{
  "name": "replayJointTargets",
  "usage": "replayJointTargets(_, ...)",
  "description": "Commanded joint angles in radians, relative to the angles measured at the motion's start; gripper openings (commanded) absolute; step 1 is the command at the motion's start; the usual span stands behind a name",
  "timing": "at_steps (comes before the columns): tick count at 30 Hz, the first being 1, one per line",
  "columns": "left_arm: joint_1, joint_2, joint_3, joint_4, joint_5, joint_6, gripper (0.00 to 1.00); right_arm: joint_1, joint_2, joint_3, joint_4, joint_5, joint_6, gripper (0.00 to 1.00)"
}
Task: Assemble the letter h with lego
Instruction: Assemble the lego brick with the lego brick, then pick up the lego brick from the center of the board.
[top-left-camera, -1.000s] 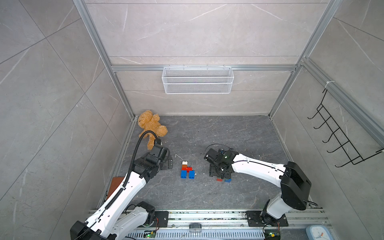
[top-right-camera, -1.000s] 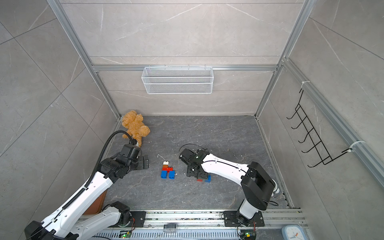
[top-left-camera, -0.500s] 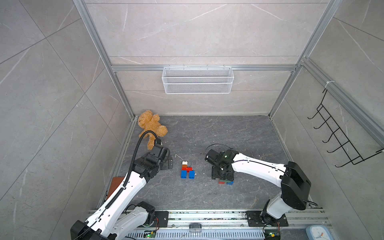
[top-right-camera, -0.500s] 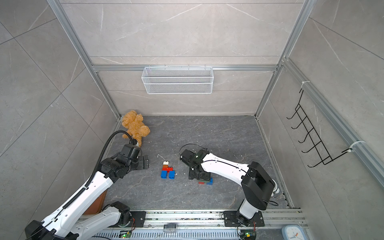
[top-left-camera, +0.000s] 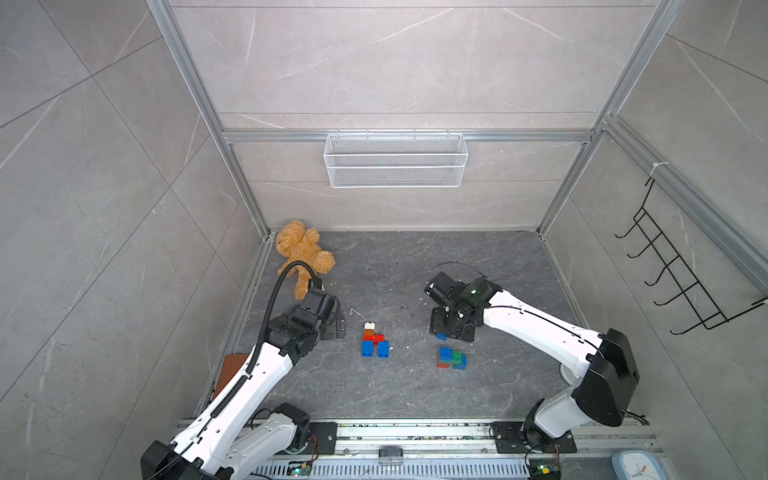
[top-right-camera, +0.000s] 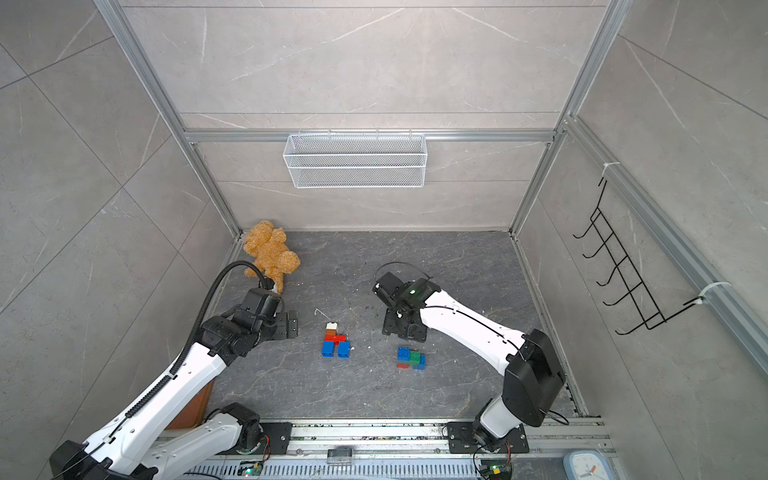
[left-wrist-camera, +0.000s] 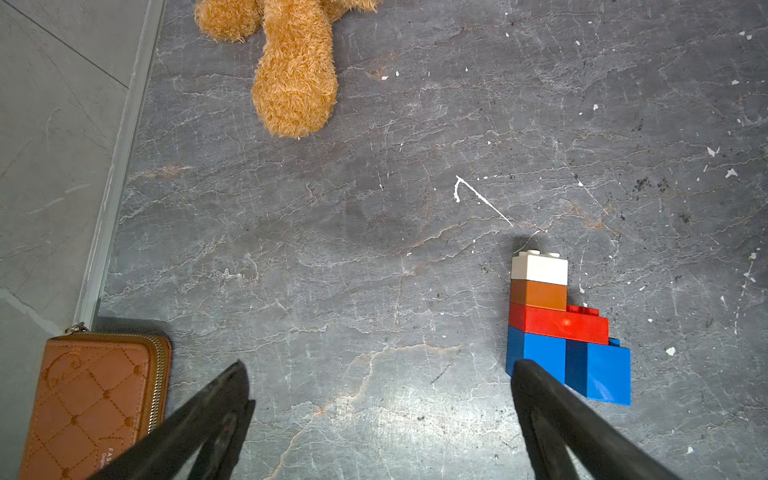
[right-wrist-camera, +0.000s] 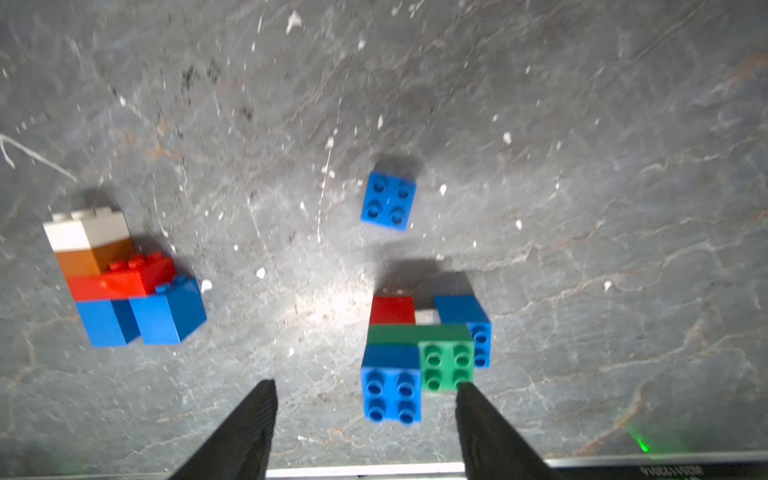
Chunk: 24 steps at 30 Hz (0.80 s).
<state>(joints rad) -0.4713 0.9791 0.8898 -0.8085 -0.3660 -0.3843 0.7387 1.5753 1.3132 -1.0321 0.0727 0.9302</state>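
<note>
Two lego clusters (right-wrist-camera: 124, 286) (right-wrist-camera: 424, 353), one loose blue brick (right-wrist-camera: 388, 200)

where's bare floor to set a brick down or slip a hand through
Bare: the lane between the white-topped stack and the blue-green cluster, the front strip from them to the base rail, and the back stretch from the teddy bear to the right wall. Crowded: under the right gripper, by the loose blue brick.
</note>
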Motion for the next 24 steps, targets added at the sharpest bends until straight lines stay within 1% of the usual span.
replayJointTargets(1,0.002,-0.023,0.027,-0.017,-0.024,0.013,1.0,-0.063,0.063,-0.009,0.037,-0.07,-0.044,0.69)
replayJointTargets(9,0.001,-0.034,0.026,-0.018,-0.021,0.011,1.0,-0.106,0.242,0.02,0.14,-0.118,-0.088,0.66)
replayJointTargets(12,0.002,-0.039,0.027,-0.018,-0.015,0.011,1.0,-0.11,0.294,0.024,0.15,-0.088,-0.093,0.65)
replayJointTargets(18,0.003,-0.037,0.027,-0.009,0.007,0.016,1.0,-0.121,0.335,-0.003,0.166,-0.031,-0.094,0.64)
replayJointTargets(24,0.002,-0.008,0.029,-0.013,0.009,0.017,1.0,-0.134,0.344,-0.051,0.205,-0.028,-0.102,0.64)
